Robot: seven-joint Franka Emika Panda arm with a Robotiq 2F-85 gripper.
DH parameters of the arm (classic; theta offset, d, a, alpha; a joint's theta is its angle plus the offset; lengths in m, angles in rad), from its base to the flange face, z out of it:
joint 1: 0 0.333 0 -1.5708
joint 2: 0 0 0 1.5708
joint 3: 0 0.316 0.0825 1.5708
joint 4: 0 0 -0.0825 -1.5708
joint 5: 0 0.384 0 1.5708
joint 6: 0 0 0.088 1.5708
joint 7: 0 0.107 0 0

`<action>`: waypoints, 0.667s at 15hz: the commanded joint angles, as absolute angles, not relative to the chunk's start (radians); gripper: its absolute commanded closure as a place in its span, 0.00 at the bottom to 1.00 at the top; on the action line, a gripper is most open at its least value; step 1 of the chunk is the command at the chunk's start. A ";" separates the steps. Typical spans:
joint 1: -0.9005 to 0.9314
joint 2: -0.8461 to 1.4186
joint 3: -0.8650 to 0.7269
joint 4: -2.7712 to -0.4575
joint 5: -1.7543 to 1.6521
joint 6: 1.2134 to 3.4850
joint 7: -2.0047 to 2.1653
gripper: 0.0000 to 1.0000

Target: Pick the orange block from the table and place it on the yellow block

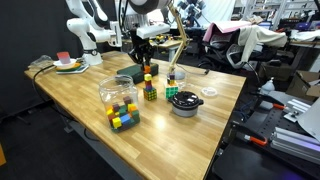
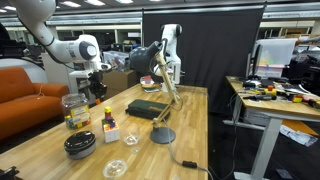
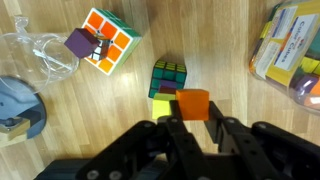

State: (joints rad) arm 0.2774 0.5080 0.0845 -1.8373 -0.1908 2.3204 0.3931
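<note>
- Gripper clenched on orange block; the block sits between the fingertips in wrist view.
- Orange block held off the table, overlapping yellow block from one side (contact between the two: cannot tell).
- Yellow block lies on top of a stack with a dark green cube at the bottom.
- In an exterior view the gripper hangs just above a short stack; jar of cubes nearer the table edge, bowl close by.

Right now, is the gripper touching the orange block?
Touching. The wrist view shows the orange block pinched between the fingertips of the gripper, with no gap on either side.
</note>
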 commanded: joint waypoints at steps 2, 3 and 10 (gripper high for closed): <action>0.290 0.525 0.063 -1.820 -0.187 2.295 0.386 0.93; 0.288 0.530 0.061 -1.816 -0.185 2.293 0.383 0.93; 0.280 0.548 0.051 -1.786 -0.177 2.287 0.368 0.93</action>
State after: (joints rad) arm 0.2784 0.5352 0.0580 -1.8172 -0.1908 2.3160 0.3926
